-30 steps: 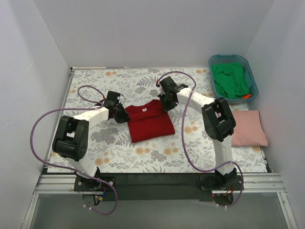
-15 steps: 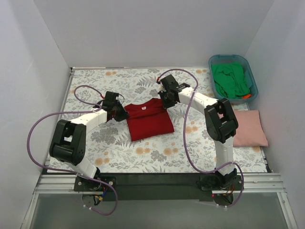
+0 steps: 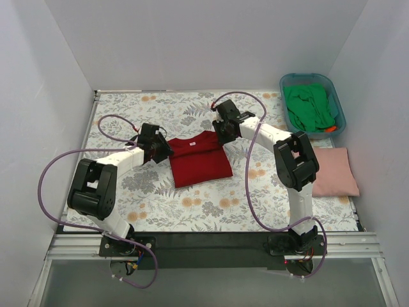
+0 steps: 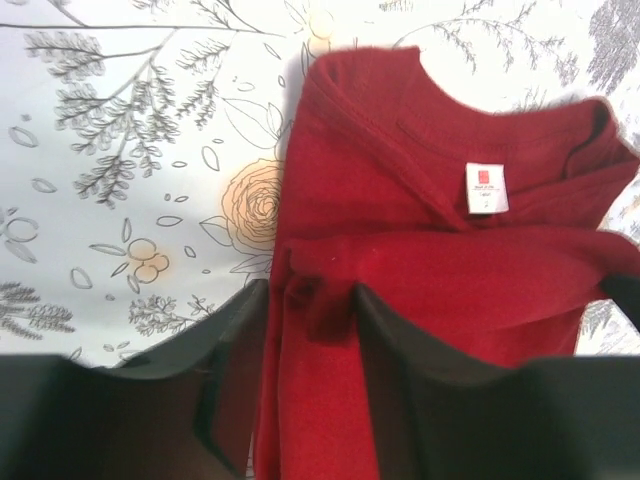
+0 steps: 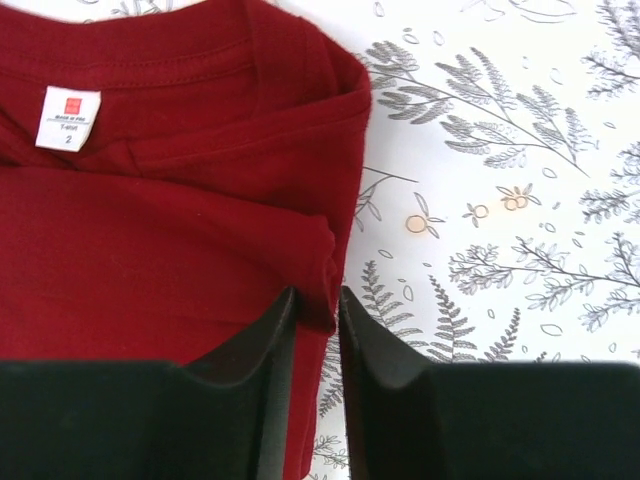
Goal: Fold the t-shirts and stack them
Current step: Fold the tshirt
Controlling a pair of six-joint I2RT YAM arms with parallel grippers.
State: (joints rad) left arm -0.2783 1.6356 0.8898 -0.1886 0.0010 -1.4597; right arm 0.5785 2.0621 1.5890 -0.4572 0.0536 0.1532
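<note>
red shirt (image 3: 199,163) lies part-folded at mid-table, collar end far. left gripper (image 4: 305,300) and right gripper (image 5: 315,310) are each opening at a collar-end corner. pink shirt (image 3: 335,171) sits folded at the right. green shirt (image 3: 310,107) is heaped in the tub (image 3: 340,118) — nothing stacked. since a second ago, grippers and shirt have edged slightly farther.

Top view: bright, even, diffuse overhead light. White walls (image 3: 192,45) w/o hotspots, shadows faint & soft, all sharp.

Left wrist: counter (image 4: 120,120) overexposed toward 12 o'clock, print washed. Left end effector (image 4: 305,310) dark, blurry at 6.

Right wrist: same glare at 1–3 o'clock. Red t-shirt (image 5: 150,220) stitching crisp, label text too small to read. Right end effector (image 5: 315,310) soft-edged, underexposed at 6.
</note>
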